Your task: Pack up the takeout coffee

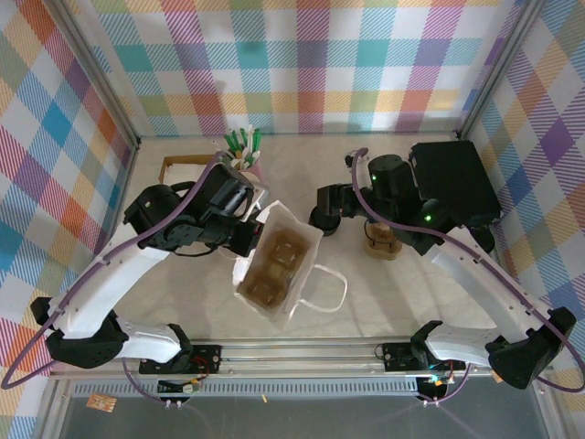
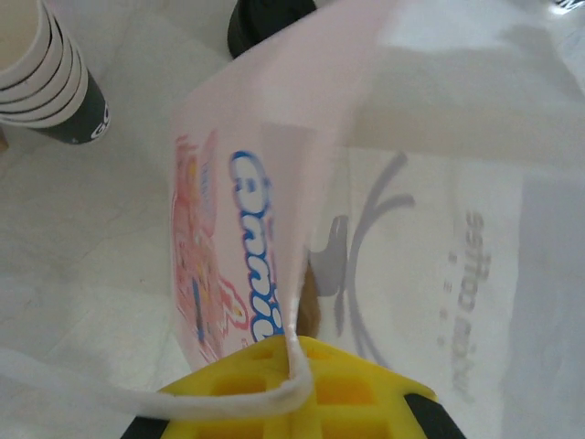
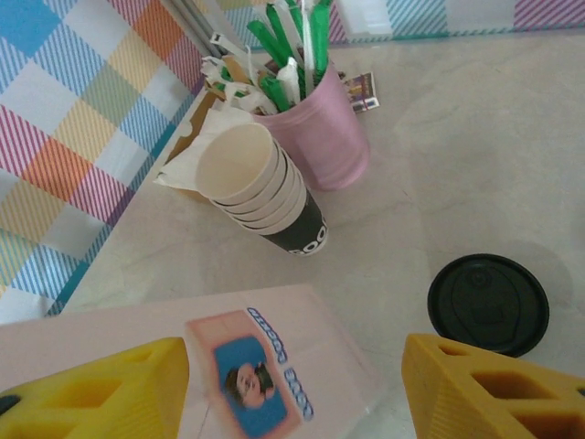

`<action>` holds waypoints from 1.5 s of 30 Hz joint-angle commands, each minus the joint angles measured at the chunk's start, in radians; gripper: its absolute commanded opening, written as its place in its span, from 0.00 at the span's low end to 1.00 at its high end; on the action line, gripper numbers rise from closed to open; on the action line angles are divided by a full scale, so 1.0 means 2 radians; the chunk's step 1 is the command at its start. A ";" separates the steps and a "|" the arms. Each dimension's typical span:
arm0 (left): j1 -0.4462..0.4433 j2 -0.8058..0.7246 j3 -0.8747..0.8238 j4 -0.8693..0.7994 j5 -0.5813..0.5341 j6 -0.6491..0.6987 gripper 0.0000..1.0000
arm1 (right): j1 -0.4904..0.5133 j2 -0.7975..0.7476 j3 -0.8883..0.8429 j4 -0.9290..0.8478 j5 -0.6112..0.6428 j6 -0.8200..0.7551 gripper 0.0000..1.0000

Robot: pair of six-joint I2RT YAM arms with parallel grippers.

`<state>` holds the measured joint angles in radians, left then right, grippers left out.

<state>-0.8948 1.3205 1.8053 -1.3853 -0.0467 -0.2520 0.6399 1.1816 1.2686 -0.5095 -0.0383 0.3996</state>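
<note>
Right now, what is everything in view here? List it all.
paper bag: one, white with blue logo, table centre, open.
cup carrier: one, brown, inside the bag.
pink cup: one, pink, back of table, holding green sticks.
paper cups: one nested stack, cream over dark, beside the pink cup.
black lid: one, black, on the table by the bag.
black box: one, black, back right.
left gripper: yellow fingers, shut on the paper bag's edge.
right gripper: yellow fingers, open, beside the bag.

My left hand [image 1: 245,236] is clamped on the rim of the open white paper bag [image 1: 294,222], a brown tray [image 1: 274,265] inside it. My right hand [image 1: 322,218] hangs just beside the bag
</note>
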 commanded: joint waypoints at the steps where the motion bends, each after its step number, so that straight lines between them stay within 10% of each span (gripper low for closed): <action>1: -0.005 -0.008 0.020 0.002 0.007 0.014 0.00 | -0.006 -0.006 -0.004 0.009 -0.002 0.006 0.63; 23: 0.002 -0.007 0.000 0.014 0.039 -0.007 0.00 | -0.010 0.054 0.062 -0.062 0.023 0.024 0.66; 41: 0.120 -0.035 -0.107 0.101 0.160 -0.106 0.00 | -0.020 0.079 0.129 -0.210 0.085 0.084 0.68; 45: 0.133 -0.048 -0.126 0.090 0.148 -0.113 0.32 | -0.035 0.094 0.163 -0.283 0.115 0.090 0.71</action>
<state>-0.6472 1.2587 1.5791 -1.1999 0.2325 -0.4465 0.5892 1.3521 1.5433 -0.9211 0.1242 0.5480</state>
